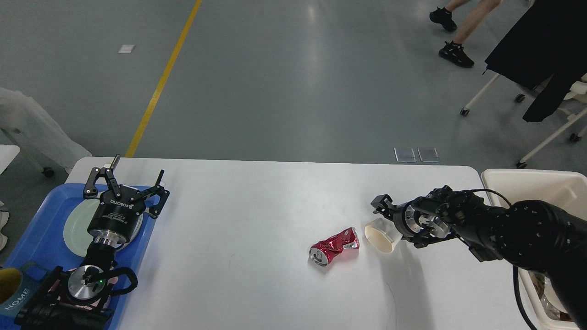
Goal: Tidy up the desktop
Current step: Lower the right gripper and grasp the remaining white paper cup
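The white desktop (257,201) fills the lower half of the head view. A crushed red can (334,246) lies on it right of centre. A white paper cup (379,233) lies on its side just right of the can, mouth facing the front left. My right gripper (398,222) is low at the cup's closed end. Its fingers (379,201) stand apart, one beyond the cup and one on the near side, and the cup's base is hidden behind it. My left gripper (124,181) is open and empty above the tray at the left.
A blue tray (27,233) at the left edge holds a pale green plate (75,224) and a mug marked HOME (13,291). A cream bin (527,181) stands off the table's right end. A person's legs and a wheeled chair stand on the floor behind.
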